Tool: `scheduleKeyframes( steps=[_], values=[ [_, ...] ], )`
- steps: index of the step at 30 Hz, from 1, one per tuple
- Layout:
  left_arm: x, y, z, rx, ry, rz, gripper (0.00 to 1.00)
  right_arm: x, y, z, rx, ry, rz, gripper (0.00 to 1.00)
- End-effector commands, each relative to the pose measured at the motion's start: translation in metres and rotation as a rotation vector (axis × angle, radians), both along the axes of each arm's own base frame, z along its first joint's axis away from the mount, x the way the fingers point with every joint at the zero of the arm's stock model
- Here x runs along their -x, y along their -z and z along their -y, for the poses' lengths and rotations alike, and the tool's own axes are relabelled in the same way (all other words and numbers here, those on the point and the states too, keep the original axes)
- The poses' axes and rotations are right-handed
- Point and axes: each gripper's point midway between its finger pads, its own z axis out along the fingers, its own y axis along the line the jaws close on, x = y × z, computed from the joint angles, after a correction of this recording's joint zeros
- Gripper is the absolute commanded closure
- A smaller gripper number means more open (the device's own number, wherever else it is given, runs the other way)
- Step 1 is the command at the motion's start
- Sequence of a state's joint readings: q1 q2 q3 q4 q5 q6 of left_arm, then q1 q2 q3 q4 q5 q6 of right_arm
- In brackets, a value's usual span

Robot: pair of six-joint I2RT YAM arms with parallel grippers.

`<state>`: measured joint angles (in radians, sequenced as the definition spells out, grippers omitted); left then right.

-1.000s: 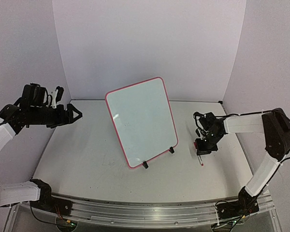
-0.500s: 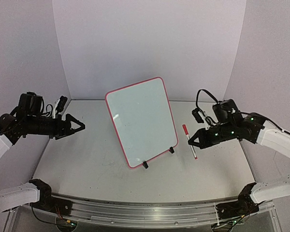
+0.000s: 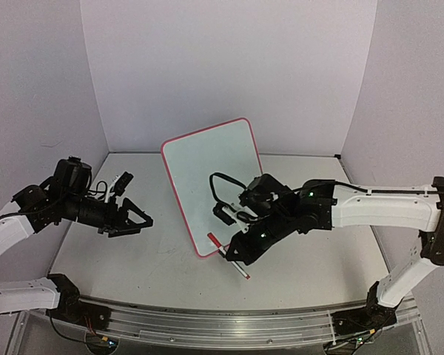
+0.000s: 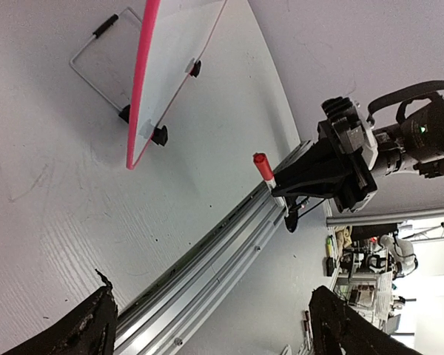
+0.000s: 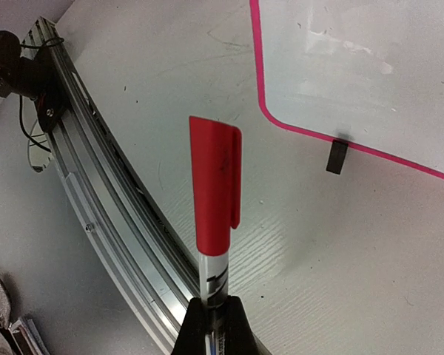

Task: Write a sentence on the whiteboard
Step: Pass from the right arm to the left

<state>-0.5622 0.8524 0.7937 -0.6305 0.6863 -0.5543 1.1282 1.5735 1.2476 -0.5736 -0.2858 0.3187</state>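
Red-rimmed white rectangular whiteboard (image 3: 207,170): propped upright just beyond my right gripper (image 3: 234,254).
Right gripper: clamped on red-capped marker (image 5: 215,185).
Left gripper (image 3: 144,224): spread wide, empty.

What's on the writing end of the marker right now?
A red cap sits on the marker, which the right gripper grips by the barrel. The nib beneath the cap is covered, so unseen.

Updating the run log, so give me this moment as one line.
right fingers: shut on capped marker | left fingers: open, empty | whiteboard: standing, no writing visible
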Motion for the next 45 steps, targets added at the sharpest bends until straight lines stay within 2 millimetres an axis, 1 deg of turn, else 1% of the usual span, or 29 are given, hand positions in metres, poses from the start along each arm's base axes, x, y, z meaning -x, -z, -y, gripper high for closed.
scheduleKeyframes(
  steps=[1, 5, 10, 14, 18, 21, 25, 30, 33, 36, 40, 41, 42, 43, 44, 45],
  values=[
    [0.005, -0.010, 0.031, 0.082, 0.076, 0.019, 0.10, -0.003, -0.022, -0.032, -0.071, -0.069, 0.044, 1.00],
    [0.006, -0.008, 0.050, 0.101, 0.109, 0.002, 0.09, 0.000, -0.029, -0.049, -0.101, -0.118, 0.044, 1.00],
    [0.007, -0.007, 0.078, 0.165, 0.151, -0.026, 0.11, 0.004, -0.039, -0.064, -0.140, -0.163, 0.039, 1.00],
    [0.001, -0.007, 0.085, 0.177, 0.152, -0.027, 0.16, 0.007, -0.044, -0.070, -0.161, -0.181, 0.030, 1.00],
    [-0.003, -0.003, 0.089, 0.185, 0.137, -0.048, 0.31, 0.010, -0.051, -0.073, -0.186, -0.185, 0.026, 1.00],
    [-0.004, -0.004, 0.091, 0.210, 0.129, -0.061, 0.41, 0.011, -0.053, -0.073, -0.192, -0.188, 0.024, 1.00],
    [-0.002, -0.004, 0.090, 0.205, 0.134, -0.067, 0.55, 0.008, -0.052, -0.072, -0.185, -0.176, 0.039, 1.00],
    [0.000, -0.002, 0.090, 0.190, 0.144, -0.079, 0.65, 0.007, -0.053, -0.074, -0.186, -0.178, 0.044, 1.00],
    [0.002, -0.001, 0.090, 0.191, 0.153, -0.085, 0.75, 0.006, -0.052, -0.073, -0.182, -0.175, 0.048, 1.00],
    [0.004, -0.002, 0.089, 0.191, 0.162, -0.090, 0.83, 0.003, -0.052, -0.072, -0.178, -0.165, 0.060, 1.00],
    [0.004, -0.003, 0.088, 0.192, 0.152, -0.082, 0.99, 0.001, -0.058, -0.071, -0.191, -0.150, 0.079, 1.00],
    [0.002, -0.005, 0.086, 0.194, 0.139, -0.073, 1.00, -0.002, -0.060, -0.070, -0.195, -0.135, 0.089, 1.00],
    [0.000, -0.008, 0.085, 0.200, 0.126, -0.061, 1.00, -0.006, -0.063, -0.068, -0.201, -0.107, 0.102, 0.94],
    [-0.002, -0.013, 0.084, 0.210, 0.107, -0.042, 1.00, -0.012, -0.065, -0.064, -0.209, -0.073, 0.116, 0.79],
    [-0.005, -0.018, 0.082, 0.221, 0.085, -0.020, 1.00, -0.018, -0.068, -0.061, -0.219, -0.041, 0.125, 0.56],
    [-0.008, -0.024, 0.080, 0.235, 0.059, 0.002, 1.00, -0.025, -0.070, -0.057, -0.242, -0.007, 0.126, 0.41]
  ],
)
